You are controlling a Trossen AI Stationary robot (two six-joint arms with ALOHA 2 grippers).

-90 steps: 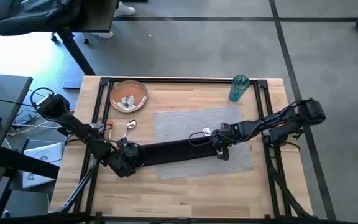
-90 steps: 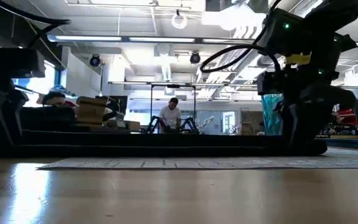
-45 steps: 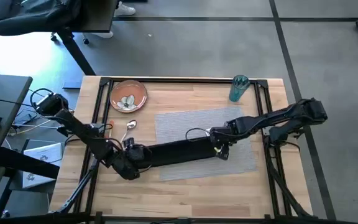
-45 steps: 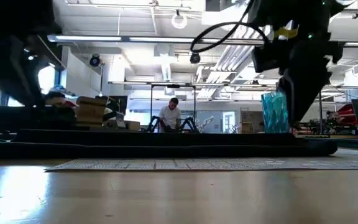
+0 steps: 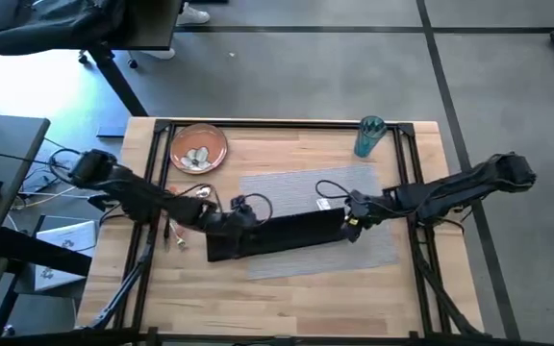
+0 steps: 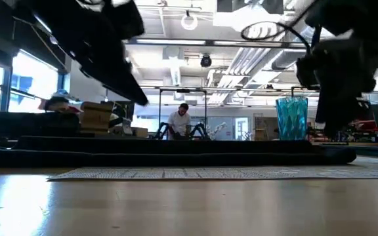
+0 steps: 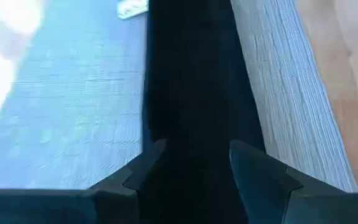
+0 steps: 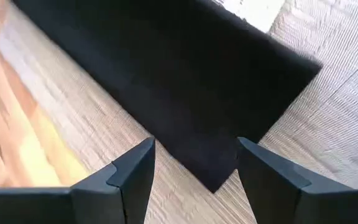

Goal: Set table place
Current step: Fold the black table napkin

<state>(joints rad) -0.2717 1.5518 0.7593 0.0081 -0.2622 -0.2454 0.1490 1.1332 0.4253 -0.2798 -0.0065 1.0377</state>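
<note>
On the large tabletop of light wood planks, edged by a black metal rail frame, a grey woven rectangular placemat lies right of centre. A long black cloth napkin lies folded across the placemat's near half, its left end reaching past the mat onto bare wood.

The left gripper hangs over the napkin's left end. In the left wrist view its 2 dark fingers stand spread above the black cloth, apart from it, with grey mat on both sides. The right gripper is at the napkin's right end. In the right wrist view its 2 fingers are also spread, with the napkin's corner between them and nothing pinched.

An orange-brown round plate sits at the far left corner of the table with pale pieces on it. An orange-handled piece of metal cutlery lies on the wood by the left arm, partly hidden. A teal translucent cup stands upright near the far edge, beyond the placemat and well apart from the napkin; it also shows in the low view. A person sits far off in the room.
</note>
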